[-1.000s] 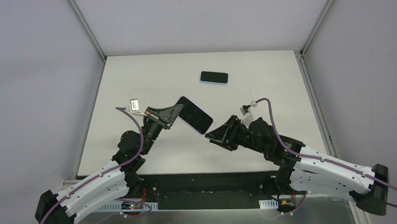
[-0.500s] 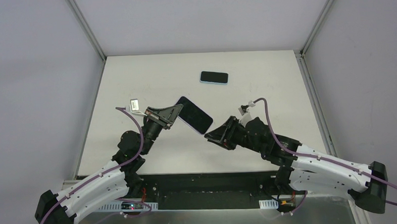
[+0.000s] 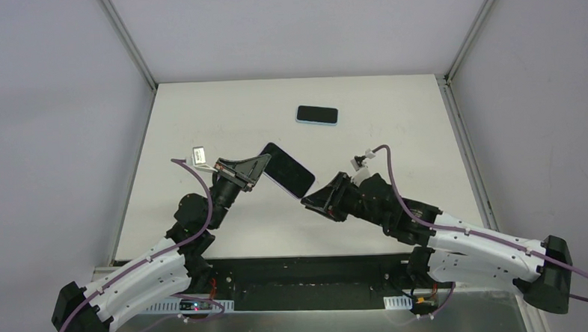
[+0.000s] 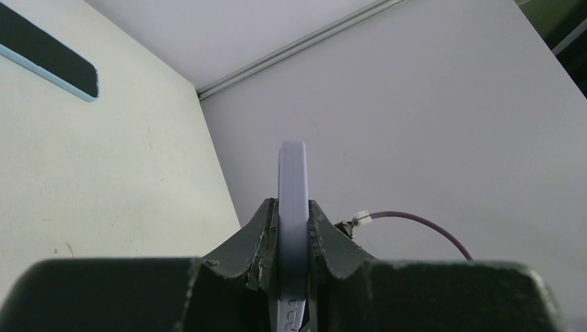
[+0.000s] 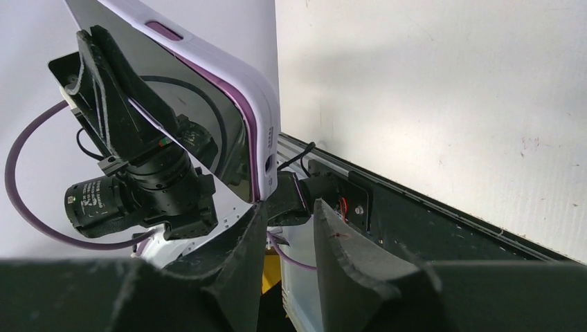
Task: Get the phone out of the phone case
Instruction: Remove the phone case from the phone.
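Note:
My left gripper (image 3: 255,168) is shut on the phone (image 3: 287,168) in its lavender phone case (image 4: 293,194) and holds it edge-on above the table. In the right wrist view the dark screen (image 5: 187,117) faces left, with the case's rim (image 5: 239,79) wrapped around it. My right gripper (image 3: 307,200) sits at the phone's near right corner, open by a narrow gap with nothing between the fingers (image 5: 291,204). Its left fingertip (image 5: 257,211) is right at the corner of the case.
A second phone in a light blue case (image 3: 317,115) lies flat at the back of the white table (image 3: 394,132); it also shows in the left wrist view (image 4: 45,52). Grey walls enclose the table on three sides.
My right gripper has edged left toward the held phone's corner and its jaws have narrowed. The left gripper and the phone have stayed still.

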